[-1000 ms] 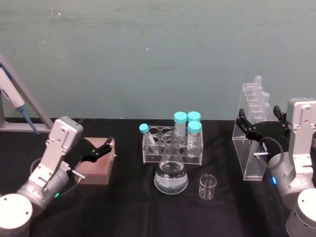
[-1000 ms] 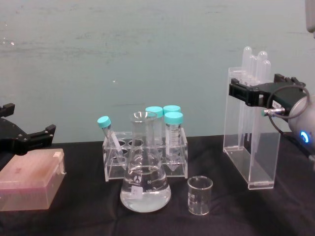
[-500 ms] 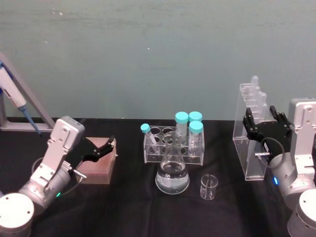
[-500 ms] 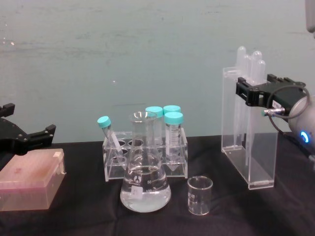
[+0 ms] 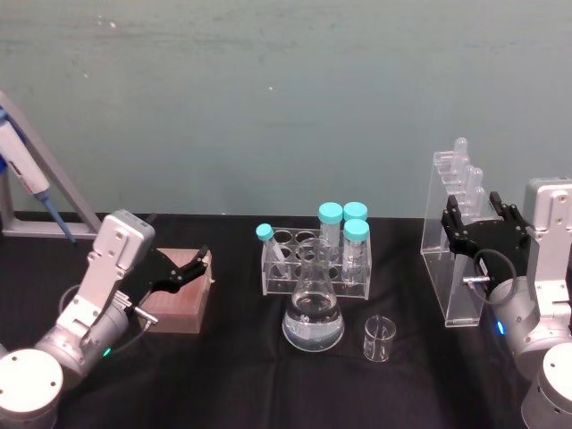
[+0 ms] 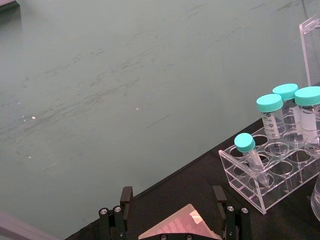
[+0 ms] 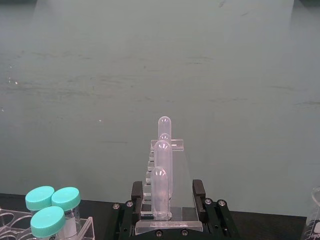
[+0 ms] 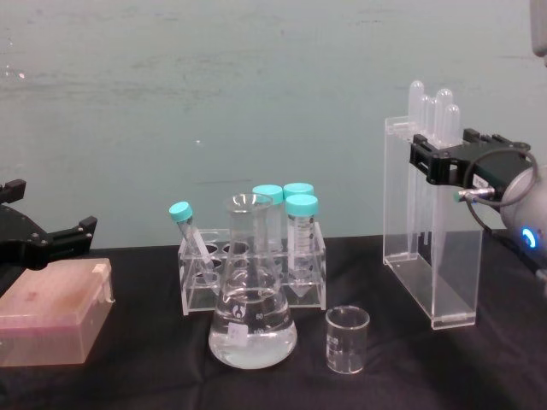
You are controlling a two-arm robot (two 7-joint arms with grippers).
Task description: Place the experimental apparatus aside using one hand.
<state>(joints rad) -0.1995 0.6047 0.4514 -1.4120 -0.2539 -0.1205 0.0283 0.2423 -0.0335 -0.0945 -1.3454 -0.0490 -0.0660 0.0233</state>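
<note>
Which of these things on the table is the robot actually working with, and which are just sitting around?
In the job: clear acrylic tube holder, gripped by the right tool; conical flask; small beaker.

Just lying about: tube rack with teal-capped tubes; pink box below the parked left tool; blue pipettor at far left.

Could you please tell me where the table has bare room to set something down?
Bare black table lies between the pink box by the left gripper and the tube rack, and along the front edge. Crowded centre: conical flask, beaker. The right gripper grips the clear acrylic tube holder at right.
</note>
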